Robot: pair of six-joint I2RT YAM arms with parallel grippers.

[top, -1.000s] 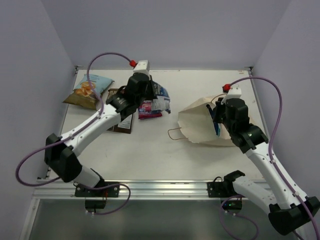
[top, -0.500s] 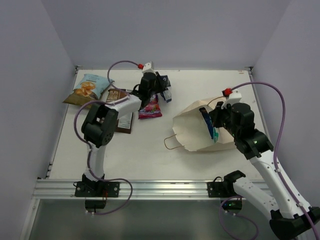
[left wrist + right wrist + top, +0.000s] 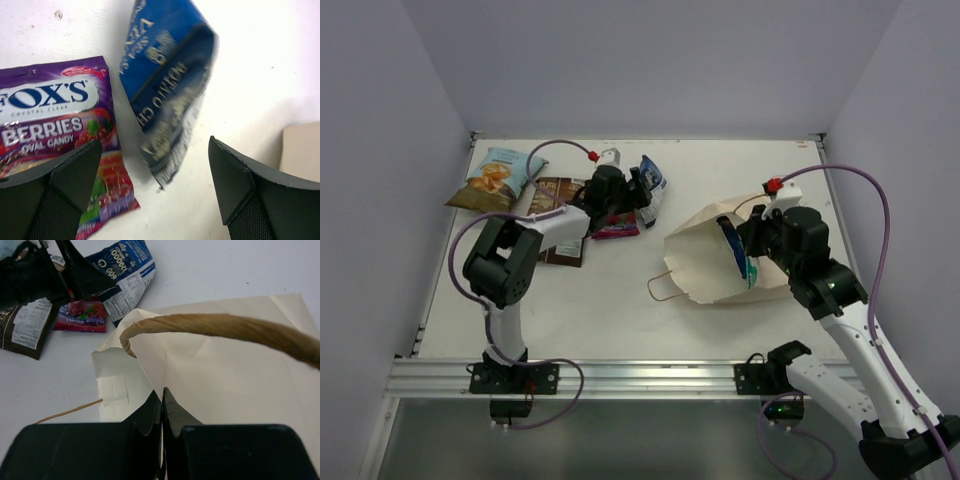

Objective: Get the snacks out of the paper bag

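Left hand (image 3: 154, 150) hangs spread over a blue-and-white packet (image 3: 170, 75); right hand (image 3: 162, 402) pinches the paper bag (image 3: 225, 380).

The purple packet (image 3: 55, 125) reads "FOX'S CRYSTAL CLEAR" and "BERRIES OVAL CANDY". The blue packet (image 3: 167, 90) beside it bears upside-down gold lettering, too blurred to read. The right wrist view shows "600" on it.

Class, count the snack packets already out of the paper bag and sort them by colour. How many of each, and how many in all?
Light blue-and-tan chip bag: 1
Dark brown packet: 1
Purple Fox's candy packet: 1
Blue-and-white packet: 1
Total: 4
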